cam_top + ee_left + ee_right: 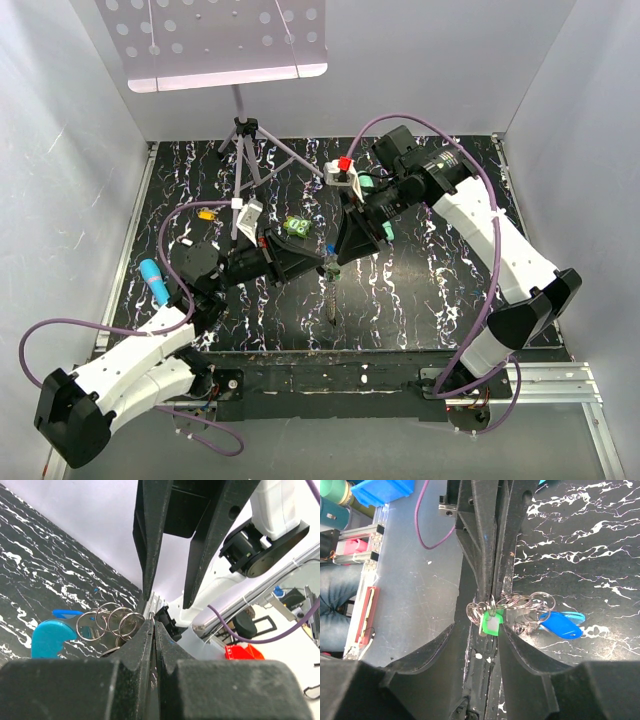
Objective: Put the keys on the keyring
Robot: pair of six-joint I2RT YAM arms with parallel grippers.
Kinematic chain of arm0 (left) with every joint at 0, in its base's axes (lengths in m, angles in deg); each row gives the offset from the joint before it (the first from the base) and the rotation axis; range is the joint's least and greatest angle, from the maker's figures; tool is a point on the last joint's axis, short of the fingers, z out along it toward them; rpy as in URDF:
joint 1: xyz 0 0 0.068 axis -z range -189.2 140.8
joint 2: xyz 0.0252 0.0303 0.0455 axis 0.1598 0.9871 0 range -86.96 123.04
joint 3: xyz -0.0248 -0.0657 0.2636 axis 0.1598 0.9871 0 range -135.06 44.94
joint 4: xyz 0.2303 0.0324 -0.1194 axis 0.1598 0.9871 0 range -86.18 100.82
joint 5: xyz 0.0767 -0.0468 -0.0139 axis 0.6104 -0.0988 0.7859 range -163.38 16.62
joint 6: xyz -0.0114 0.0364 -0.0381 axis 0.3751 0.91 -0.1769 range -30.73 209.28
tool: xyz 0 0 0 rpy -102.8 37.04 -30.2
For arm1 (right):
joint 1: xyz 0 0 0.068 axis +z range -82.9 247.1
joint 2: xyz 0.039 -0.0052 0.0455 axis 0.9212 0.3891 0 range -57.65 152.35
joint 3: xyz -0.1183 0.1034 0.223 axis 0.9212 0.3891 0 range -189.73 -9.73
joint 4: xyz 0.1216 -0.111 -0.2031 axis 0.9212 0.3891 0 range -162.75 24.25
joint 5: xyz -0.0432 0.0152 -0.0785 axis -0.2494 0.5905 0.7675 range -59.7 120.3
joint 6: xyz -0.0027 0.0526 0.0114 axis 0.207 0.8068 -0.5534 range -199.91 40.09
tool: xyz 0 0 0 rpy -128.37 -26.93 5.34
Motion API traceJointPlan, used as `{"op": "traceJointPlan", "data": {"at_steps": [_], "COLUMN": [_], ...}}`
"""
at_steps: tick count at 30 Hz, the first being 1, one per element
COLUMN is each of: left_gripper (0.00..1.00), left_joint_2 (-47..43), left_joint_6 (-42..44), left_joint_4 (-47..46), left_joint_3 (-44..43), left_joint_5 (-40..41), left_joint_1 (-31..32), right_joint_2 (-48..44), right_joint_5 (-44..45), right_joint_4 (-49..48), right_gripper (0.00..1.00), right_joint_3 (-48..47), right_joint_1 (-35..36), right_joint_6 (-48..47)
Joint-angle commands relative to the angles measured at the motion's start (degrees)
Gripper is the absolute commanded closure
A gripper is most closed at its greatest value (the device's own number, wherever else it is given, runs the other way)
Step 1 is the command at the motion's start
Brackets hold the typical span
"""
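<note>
The black marbled table (420, 300) is walled on three sides. The two pincers meet nose to nose over its middle, well away from every edge. I judge this deliberate, since threading needs both arms free to twist. A tripod stand (245, 150) rises far beyond the left pincer (152, 627), and a chunky green object (295, 228) sits near its far side, so that side is the crowded one. Nearward and outward of the right pincer (489, 633) the table offers more open room for drawing back. The left pincer is clamped flat on the keyring (520, 602), a bunch of metal split rings. The ring's blue tag (562, 625) hangs off to one side of its tips, likely so a ring is held out steady as a target. The right pincer is partly open and not gripping the head of the light green key (491, 621), hard against the rings. The blade is hidden, so I cannot tell whether it has entered a ring. The yellow-orange key (205, 213) lies well apart, out past the left pincer's wrist.
</note>
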Motion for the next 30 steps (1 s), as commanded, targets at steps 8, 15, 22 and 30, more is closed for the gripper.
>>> {"op": "traceJointPlan", "data": {"at_steps": [8,15,22,30], "left_gripper": [1.00,1.00,1.00,1.00], "left_joint_2": [-1.7,-0.4,2.8,4.6], "left_joint_6": [-5.1,-4.0,-1.0,0.8], "left_joint_4": [-17.2,-28.1,-38.2,-41.6], "left_joint_3": [4.1,8.6,10.7,11.2], "left_joint_5": [9.3,19.0,23.3,24.1], "left_joint_1": [1.0,4.5,6.5,6.7], "right_joint_2": [-2.6,-2.8,-3.1,-4.2], "right_joint_5": [-1.6,-4.6,-4.9,-6.5], "right_joint_4": [-7.9,-12.2,-15.7,-18.0], "right_gripper": [0.51,0.51,0.55,0.60], "right_joint_3": [0.1,0.2,2.2,4.7], "right_joint_1": [-1.5,-1.7,-2.6,-2.9], "right_joint_6": [9.4,15.5,19.8,21.8]}}
